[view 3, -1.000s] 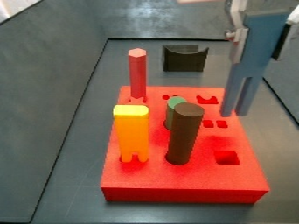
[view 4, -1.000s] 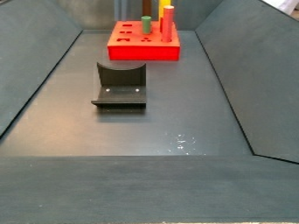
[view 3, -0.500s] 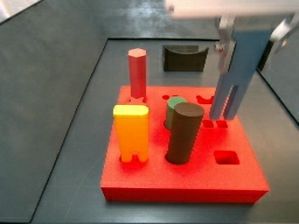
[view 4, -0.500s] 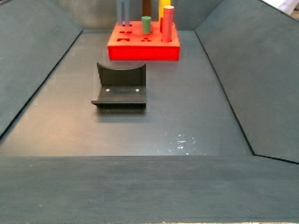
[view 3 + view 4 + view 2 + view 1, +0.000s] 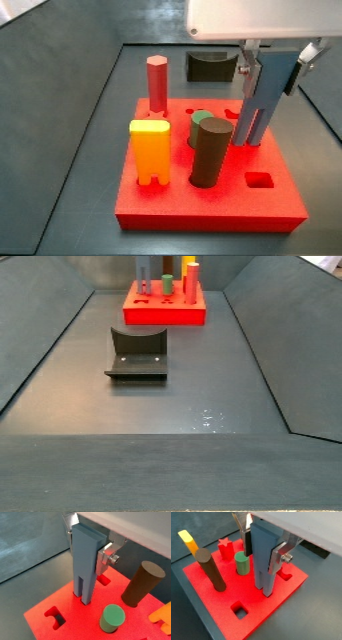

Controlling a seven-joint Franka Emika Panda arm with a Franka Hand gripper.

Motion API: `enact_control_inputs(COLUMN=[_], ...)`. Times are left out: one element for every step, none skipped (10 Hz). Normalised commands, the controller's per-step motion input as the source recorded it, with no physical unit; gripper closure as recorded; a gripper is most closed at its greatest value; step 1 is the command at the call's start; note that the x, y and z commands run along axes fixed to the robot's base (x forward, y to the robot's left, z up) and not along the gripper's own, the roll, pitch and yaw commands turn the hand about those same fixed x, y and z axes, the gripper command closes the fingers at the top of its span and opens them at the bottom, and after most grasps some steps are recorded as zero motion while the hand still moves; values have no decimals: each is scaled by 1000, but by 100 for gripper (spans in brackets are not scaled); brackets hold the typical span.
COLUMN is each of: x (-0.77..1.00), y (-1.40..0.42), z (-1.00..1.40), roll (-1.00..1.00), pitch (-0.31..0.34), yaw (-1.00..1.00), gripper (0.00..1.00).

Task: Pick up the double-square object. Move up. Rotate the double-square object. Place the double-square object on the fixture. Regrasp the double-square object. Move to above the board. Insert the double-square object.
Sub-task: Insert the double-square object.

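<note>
The claw [image 5: 271, 60] stands above the right half of the large flat red square board [image 5: 201, 205], its flat silver fingers [image 5: 278, 554] closed against the sides of the slim blue-grey double-square bar [image 5: 261, 100], which it holds upright. In both wrist views the bar's forked lower end [image 5: 83, 594] sits at the board's top face; whether it has entered a cut-out cannot be told. In a side view the bar fills the upper right of the frame, just right of the green peg.

Four other pieces stand upright in the board: one tall red hexagonal peg [image 5: 158, 82] at upper left, one orange notched block [image 5: 150, 150] at lower left, one dark brown cylinder [image 5: 209, 152] at centre, and one short green round peg [image 5: 112, 618] behind it. Several shaped cut-outs stay open, among them a square one [image 5: 259, 181] near the lower right corner.

One black fixture [image 5: 138, 352] with a curved recess rests on the dark table [image 5: 174, 396], at centre frame in a side view, well apart from the board [image 5: 166, 308] at the top.
</note>
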Motion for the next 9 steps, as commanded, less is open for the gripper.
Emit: enact_control_inputs(x=[177,200,171,109,94,71,71,0,0], y=[0,0,0,0,0,0,0,0,0], z=[-186,-223,-291,-309,-297,-314,-369,-354,-109], roll=[-9,0,0,0,0,0,0,0,-41], pitch=[87,103,91,70,60,49,50,0,-59], yaw=[54,0,0,-46,-43,-37,-37,-29,-54], gripper=[100,100,100,100,100,100,100,100,100])
